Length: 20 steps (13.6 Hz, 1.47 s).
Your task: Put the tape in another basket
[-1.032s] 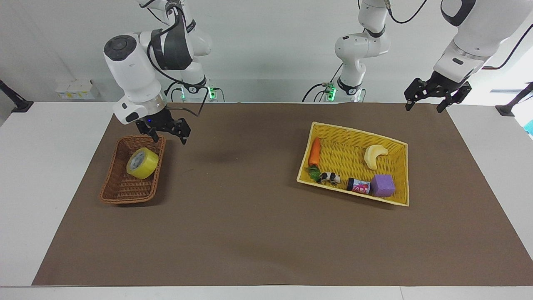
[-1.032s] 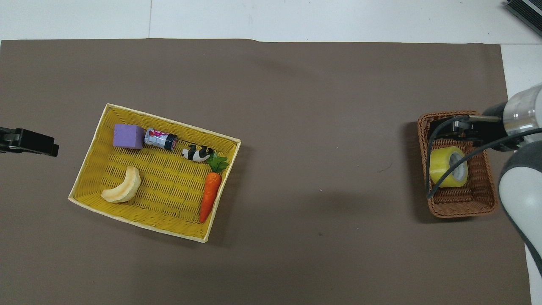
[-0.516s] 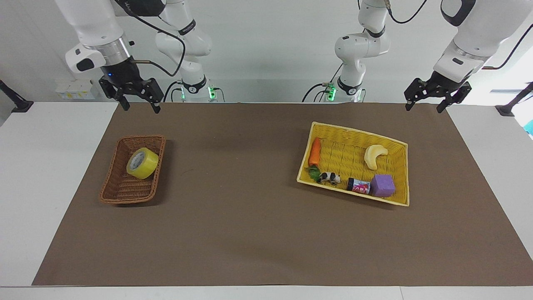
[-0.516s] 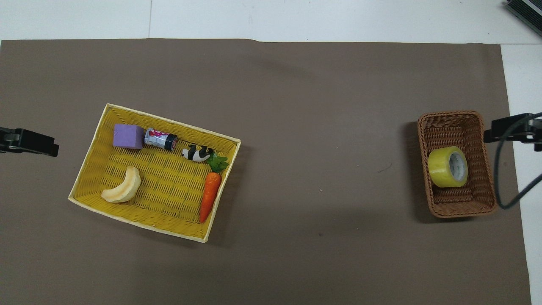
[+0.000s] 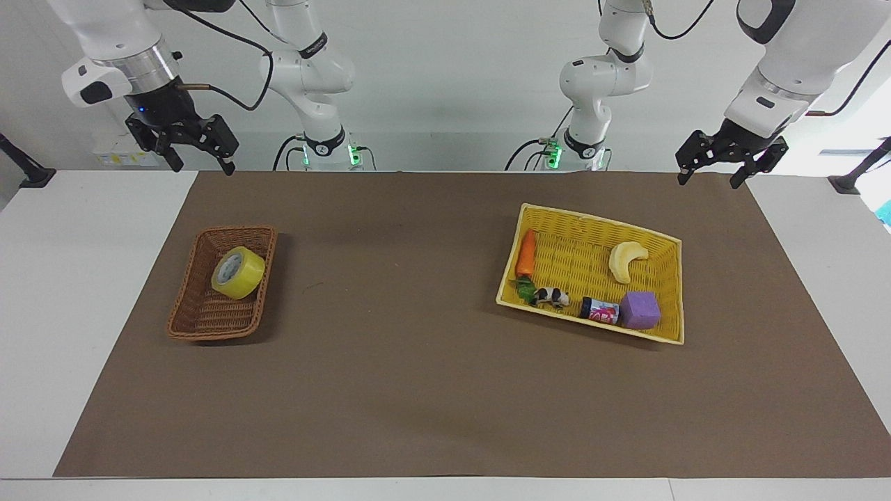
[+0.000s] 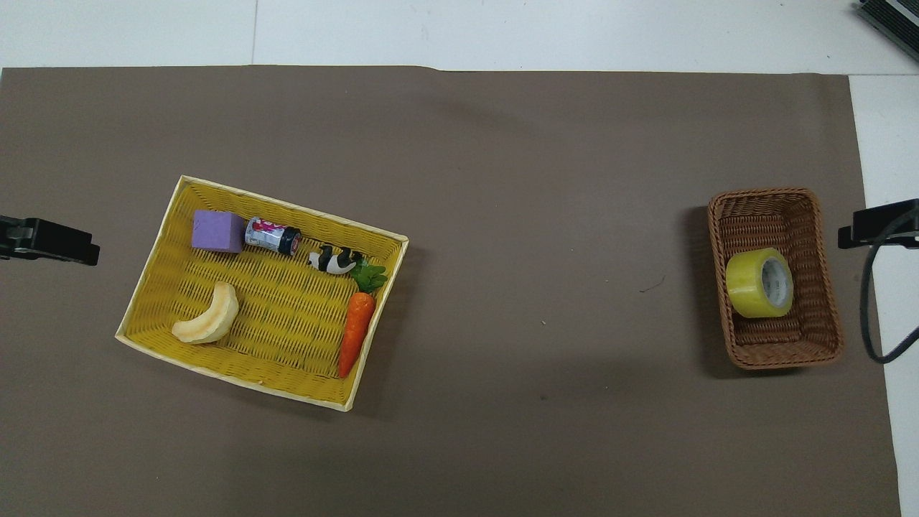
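The yellow tape (image 5: 238,272) rests tilted in the small brown wicker basket (image 5: 202,325) at the right arm's end of the mat; it also shows in the overhead view (image 6: 759,282), in the basket (image 6: 782,357). My right gripper (image 5: 200,165) is open and empty, raised by the middle of the mat's edge at that end, well clear of the basket; in the overhead view it (image 6: 879,226) shows at the frame's edge beside the basket. My left gripper (image 5: 708,181) is open and empty, waiting raised by the middle of the mat's edge at the left arm's end (image 6: 50,240).
A larger yellow woven basket (image 5: 598,220) toward the left arm's end holds a carrot (image 5: 527,253), banana toy (image 5: 625,260), purple block (image 5: 640,309), small can (image 5: 600,310) and cow figure (image 5: 552,297). Brown mat (image 5: 390,362) covers the table.
My right gripper has risen from just over the brown basket and drawn back toward the robots and the table's end. The tape stays in the basket. The left arm has not moved.
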Tool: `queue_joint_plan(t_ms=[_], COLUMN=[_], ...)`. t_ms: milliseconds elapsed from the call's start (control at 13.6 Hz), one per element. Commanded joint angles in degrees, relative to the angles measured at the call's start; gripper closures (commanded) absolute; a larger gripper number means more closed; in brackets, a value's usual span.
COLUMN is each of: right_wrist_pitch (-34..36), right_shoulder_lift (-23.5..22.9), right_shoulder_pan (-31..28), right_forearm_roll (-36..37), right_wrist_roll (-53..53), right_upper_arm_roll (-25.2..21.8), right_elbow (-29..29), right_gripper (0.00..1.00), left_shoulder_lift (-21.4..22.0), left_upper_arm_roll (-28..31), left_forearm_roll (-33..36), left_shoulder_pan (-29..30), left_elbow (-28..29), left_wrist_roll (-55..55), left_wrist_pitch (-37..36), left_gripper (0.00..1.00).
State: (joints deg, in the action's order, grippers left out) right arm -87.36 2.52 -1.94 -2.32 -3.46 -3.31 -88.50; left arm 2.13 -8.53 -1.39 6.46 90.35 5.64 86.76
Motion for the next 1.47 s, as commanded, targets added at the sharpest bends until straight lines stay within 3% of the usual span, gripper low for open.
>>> queue_joint_plan(t_ms=[0,147,737,959,1401], right_wrist_pitch=[0.44,-0.01,1.49,0.53,-1.15], right_shoulder_lift=[1.26,1.17,1.96,1.17,1.52], right_shoulder_pan=[2.19,3.95,4.05,6.57,6.86], right_forearm_roll=[-0.67,-0.67,-0.31,4.85,2.67], right_wrist_roll=[0.39,0.30,0.91,0.56,0.03], right_upper_arm_roll=[-3.00,-4.77,-4.16,-3.55,-3.63], right_elbow=[-1.41,-1.93,-3.08,-1.94,-2.29], right_gripper=[0.00,0.00,0.00,0.00,0.00], left_shoulder_lift=[0.24,0.24,0.24,0.24,0.24], left_upper_arm_roll=[-0.26,-0.26,-0.26,-0.26,-0.26], left_forearm_roll=[0.78,0.78,0.78,0.78,0.78], left_shoulder_pan=[0.30,0.30,0.30,0.30,0.30], left_elbow=[-0.52,-0.52,-0.52,-0.52,-0.52], left_wrist_roll=[-0.10,-0.10,-0.10,-0.10,-0.10], left_wrist_pitch=[-0.63,-0.63,-0.54,-0.63,-0.63], left_gripper=[0.00,0.00,0.00,0.00,0.00])
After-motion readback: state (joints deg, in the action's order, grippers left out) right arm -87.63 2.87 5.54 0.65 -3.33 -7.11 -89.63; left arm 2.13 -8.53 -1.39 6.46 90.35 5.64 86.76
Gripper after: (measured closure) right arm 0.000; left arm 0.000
